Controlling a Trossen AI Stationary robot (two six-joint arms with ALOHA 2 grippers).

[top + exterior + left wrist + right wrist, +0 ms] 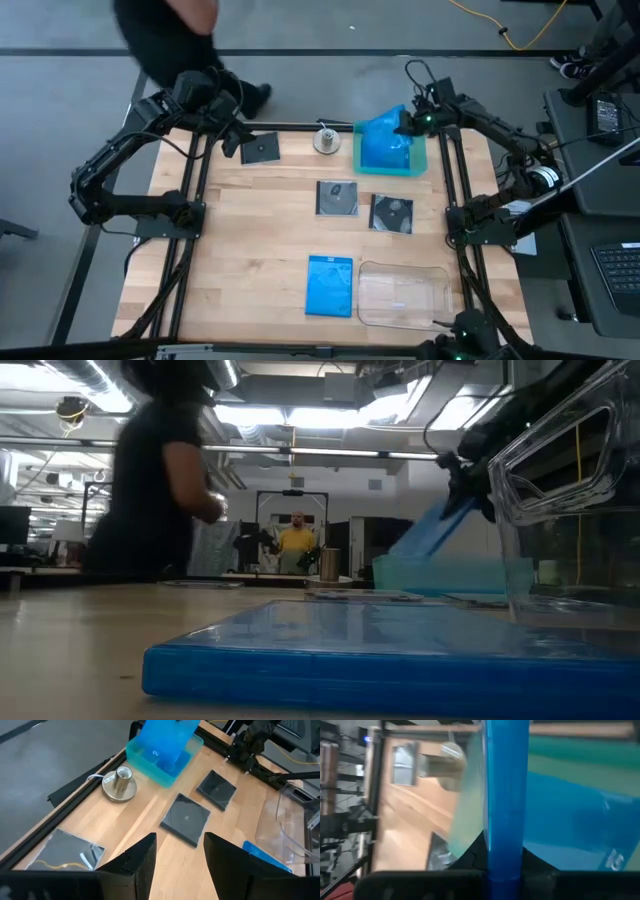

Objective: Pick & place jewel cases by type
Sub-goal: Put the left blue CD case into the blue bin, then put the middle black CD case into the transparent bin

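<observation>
This is a robotics lab in an open, industrial-looking room. A wooden counter (pixel 250 260) sits inside a black metal frame (pixel 195 230) with arms mounted at its sides, on a grey concrete floor (pixel 60 90) — a yellow cable (pixel 525 35) trails across it. Exposed ducts and strip lights (pixel 300 415) run overhead, a keyboard (pixel 620 275) lies beside the rig, and people (pixel 297 540) stand about in the background — one blurred, close by.

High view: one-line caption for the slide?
Right gripper lowers a blue case into the teal tray; left gripper open by a dark case.
</observation>
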